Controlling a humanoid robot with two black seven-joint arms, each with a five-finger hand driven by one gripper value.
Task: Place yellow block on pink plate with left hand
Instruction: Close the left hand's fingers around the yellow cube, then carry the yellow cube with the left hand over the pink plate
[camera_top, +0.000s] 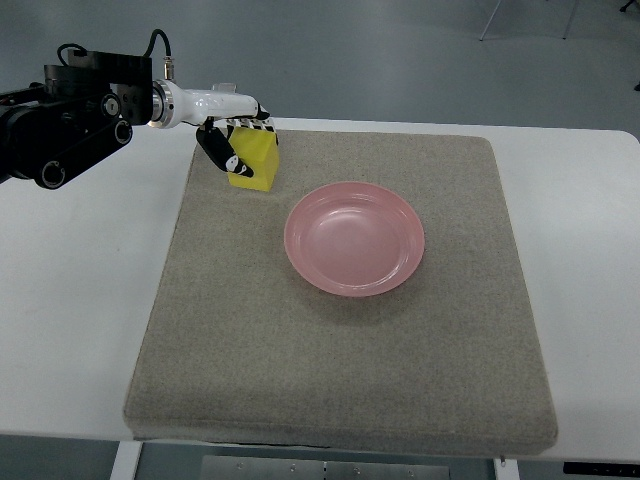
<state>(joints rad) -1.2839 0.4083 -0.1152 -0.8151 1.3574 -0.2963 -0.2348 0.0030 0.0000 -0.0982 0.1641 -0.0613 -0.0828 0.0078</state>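
In the upper left of the frame, the left robot hand (232, 140) had its dark fingers curled around the bright yellow cube-shaped block (254, 160) over the grey felt mat (340, 350) on the white bench (70, 330), apparently gripping it for carrying to the empty glossy pink round plate (354, 238) lying apart toward the centre.

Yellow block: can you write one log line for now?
left hand: shut on yellow foam block | round pink plate: empty | grey felt mat

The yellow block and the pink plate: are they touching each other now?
Apart. The top view shows bare grey mat between the yellow block, which the left hand grasps, and the rim of the pink plate.
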